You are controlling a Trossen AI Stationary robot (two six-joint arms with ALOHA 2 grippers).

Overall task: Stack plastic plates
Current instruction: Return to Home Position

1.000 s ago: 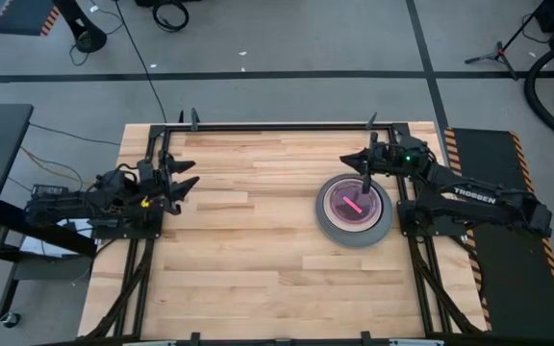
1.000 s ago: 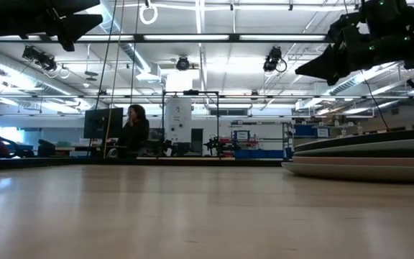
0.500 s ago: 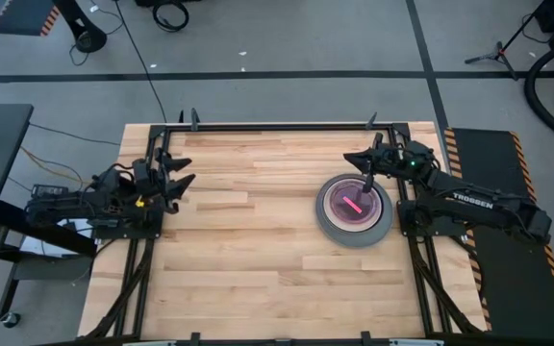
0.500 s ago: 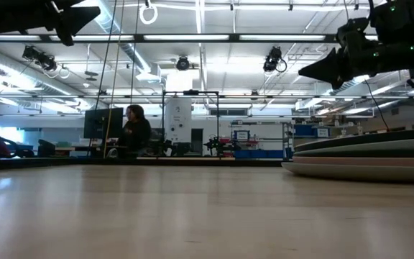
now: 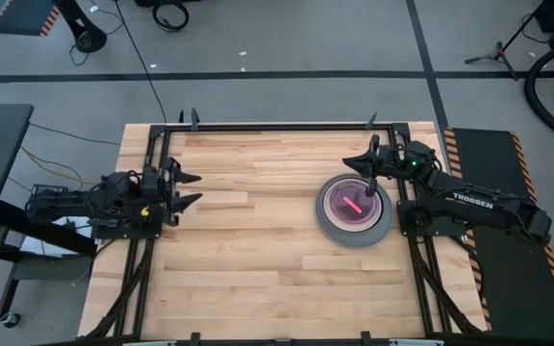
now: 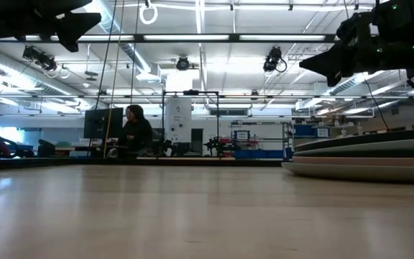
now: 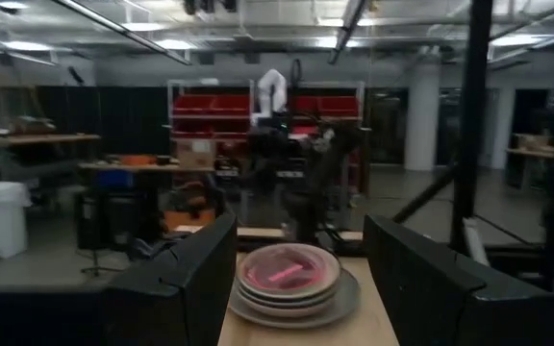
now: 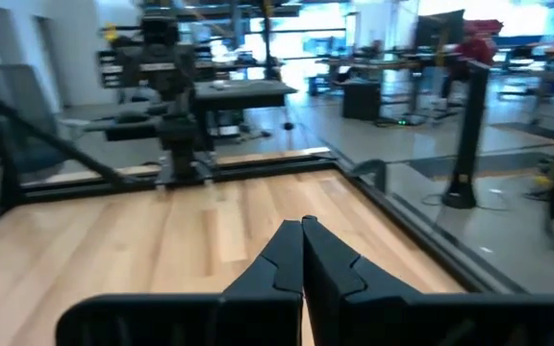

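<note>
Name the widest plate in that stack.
The grey plate at the very bottom. Its rim shows all the way round beyond the smaller plates piled on it, which look pinkish from above.

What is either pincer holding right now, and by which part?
Nothing. The left pincer is open and empty; the right pincer is shut on nothing, near the stacked plates.

My left arm is held raised at the left edge of the table (image 5: 258,279). My left gripper (image 5: 188,188) points inward, fingers spread wide. My right arm bends in from the right edge, and my right gripper (image 5: 350,161) is raised above the table's far right part, fingers pressed together.
</note>
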